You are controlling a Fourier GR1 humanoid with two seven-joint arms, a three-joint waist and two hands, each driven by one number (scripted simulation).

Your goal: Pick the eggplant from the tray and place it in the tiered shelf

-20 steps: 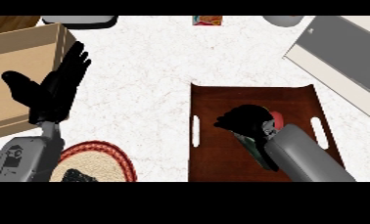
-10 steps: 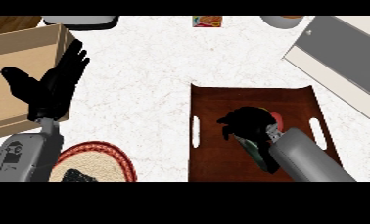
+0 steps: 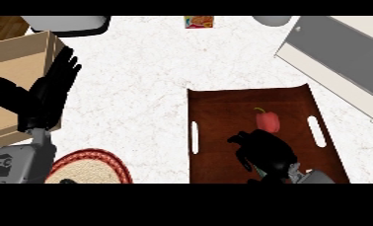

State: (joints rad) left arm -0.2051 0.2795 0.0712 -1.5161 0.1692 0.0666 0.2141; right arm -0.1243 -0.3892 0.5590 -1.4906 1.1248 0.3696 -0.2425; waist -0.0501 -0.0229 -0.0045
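My right hand (image 3: 264,152) sits over the lower middle of the brown tray (image 3: 218,106) on the worktop (image 3: 146,82), just below a red pepper (image 3: 268,120). I cannot tell whether it is clenched or grasping anything, nor can I make out the eggplant against its dark shape. My left hand (image 3: 51,92) rests released at the left edge, and the tiered shelf (image 3: 328,52) lies at the upper right.

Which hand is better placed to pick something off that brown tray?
The right hand: it hangs over the tray, beside a red vegetable. The left hand rests open far away, by a box.
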